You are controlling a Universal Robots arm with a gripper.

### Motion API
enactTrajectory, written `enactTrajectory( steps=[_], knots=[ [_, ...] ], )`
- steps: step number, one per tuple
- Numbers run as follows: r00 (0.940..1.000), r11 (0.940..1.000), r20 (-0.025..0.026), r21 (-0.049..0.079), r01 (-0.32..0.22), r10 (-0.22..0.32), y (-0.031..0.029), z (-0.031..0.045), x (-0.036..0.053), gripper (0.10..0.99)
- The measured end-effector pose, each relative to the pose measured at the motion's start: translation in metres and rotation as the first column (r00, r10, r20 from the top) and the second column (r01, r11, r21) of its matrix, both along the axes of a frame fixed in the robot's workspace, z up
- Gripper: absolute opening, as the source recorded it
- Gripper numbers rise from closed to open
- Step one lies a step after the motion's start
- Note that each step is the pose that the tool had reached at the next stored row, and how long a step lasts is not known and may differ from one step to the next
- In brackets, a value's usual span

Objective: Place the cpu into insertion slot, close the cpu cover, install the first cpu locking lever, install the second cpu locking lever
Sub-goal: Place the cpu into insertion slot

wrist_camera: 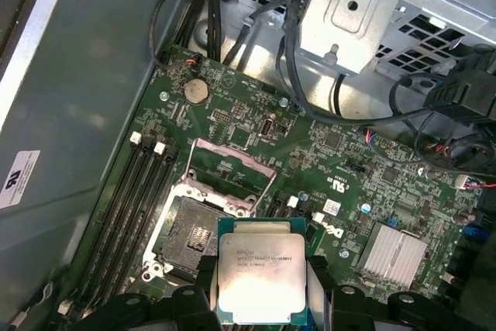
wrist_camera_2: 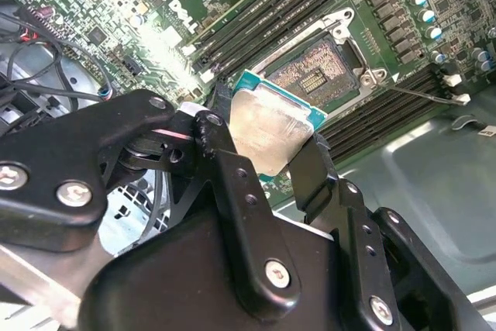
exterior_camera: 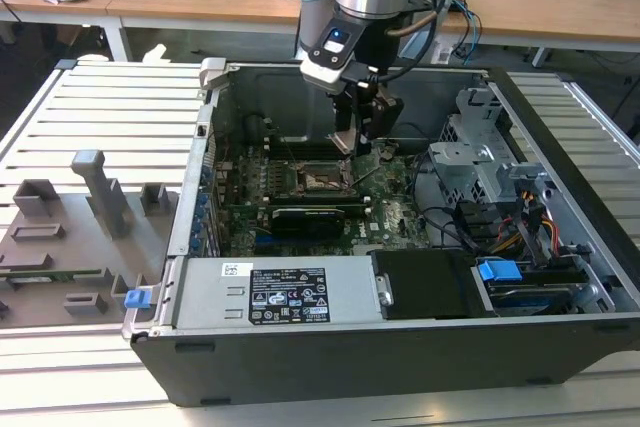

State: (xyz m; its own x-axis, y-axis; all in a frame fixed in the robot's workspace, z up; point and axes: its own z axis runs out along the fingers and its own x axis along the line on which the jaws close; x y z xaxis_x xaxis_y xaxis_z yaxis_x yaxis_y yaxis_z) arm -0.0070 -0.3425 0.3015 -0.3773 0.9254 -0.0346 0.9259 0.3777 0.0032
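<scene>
My gripper (exterior_camera: 362,142) hangs inside the open computer case, a little above the green board. It is shut on the cpu (wrist_camera: 260,277), a flat silver-topped square chip pinched by its side edges between the two black fingers (wrist_camera_2: 225,160). In both wrist views the chip hovers just beside the insertion slot (wrist_camera: 190,234), not over it. The insertion slot (wrist_camera_2: 314,75) is bare, its contact field exposed. The cpu cover (wrist_camera: 232,158), a silvery frame, stands swung up at the slot's far edge. A thin locking lever (wrist_camera_2: 418,94) sticks out beside the slot.
Long black memory slots (wrist_camera: 143,191) flank the socket. A black expansion card (exterior_camera: 310,215) lies in front of it in the exterior view. A metal drive cage (exterior_camera: 480,162) with cables sits on the exterior view's right. A grey fixture board (exterior_camera: 60,237) lies outside the case on the left.
</scene>
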Motion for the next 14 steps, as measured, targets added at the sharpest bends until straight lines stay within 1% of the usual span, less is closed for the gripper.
enactTrajectory(
  steps=[6,14],
  knots=[
    [0.9993,0.9993,0.0000,-0.001,0.038,-0.038,0.0000,0.0000,0.0000,0.541],
    [0.9975,0.9975,0.0001,-0.002,0.071,-0.071,0.0000,-0.0001,0.0000,0.541]
  ],
)
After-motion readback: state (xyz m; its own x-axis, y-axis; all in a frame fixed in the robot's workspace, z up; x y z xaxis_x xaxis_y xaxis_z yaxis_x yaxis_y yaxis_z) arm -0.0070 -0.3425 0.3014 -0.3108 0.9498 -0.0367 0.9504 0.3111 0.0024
